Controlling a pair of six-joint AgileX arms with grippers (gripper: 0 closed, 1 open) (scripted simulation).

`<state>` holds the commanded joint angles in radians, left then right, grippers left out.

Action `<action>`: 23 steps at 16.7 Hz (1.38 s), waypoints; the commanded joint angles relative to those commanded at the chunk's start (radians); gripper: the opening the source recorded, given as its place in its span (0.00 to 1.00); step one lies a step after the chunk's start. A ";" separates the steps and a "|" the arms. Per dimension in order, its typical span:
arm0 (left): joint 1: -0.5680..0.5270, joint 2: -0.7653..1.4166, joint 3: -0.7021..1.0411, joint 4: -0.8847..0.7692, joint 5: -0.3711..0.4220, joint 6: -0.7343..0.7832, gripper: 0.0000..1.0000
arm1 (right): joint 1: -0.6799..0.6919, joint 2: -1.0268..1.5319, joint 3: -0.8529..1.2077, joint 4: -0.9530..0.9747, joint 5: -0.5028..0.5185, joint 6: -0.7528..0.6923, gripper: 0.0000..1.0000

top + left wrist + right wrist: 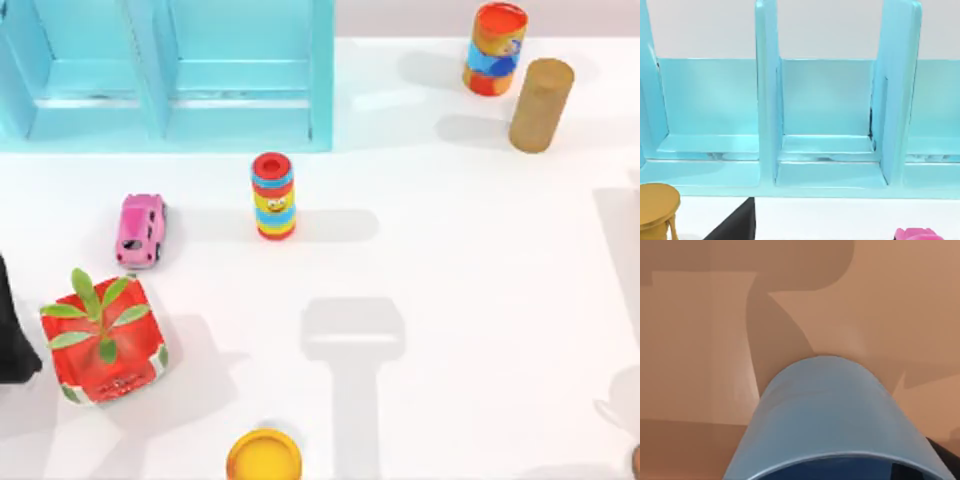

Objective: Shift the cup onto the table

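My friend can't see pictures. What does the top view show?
A white table seen from above, with a light-blue shelf unit at the back left. On it stand a striped ring stack, a pink toy car, a red potted plant, a yellow dish and two cylinders.
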<state>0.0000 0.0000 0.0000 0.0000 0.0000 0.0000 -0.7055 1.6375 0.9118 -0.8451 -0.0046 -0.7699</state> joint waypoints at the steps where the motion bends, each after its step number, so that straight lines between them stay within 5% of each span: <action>1: 0.000 0.000 0.000 0.000 0.000 0.000 1.00 | 0.000 0.000 0.000 0.000 0.000 0.000 0.00; 13: 0.000 0.000 0.000 0.000 0.000 0.000 1.00 | 0.190 -0.112 0.087 -0.046 -0.019 0.089 0.00; 23: 0.000 0.000 0.000 0.000 0.000 0.000 1.00 | 0.353 -0.283 0.140 -0.369 -0.005 0.317 0.00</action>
<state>0.0000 0.0000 0.0000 0.0000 0.0000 0.0000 -0.3524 1.3549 1.0520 -1.2144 -0.0093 -0.4533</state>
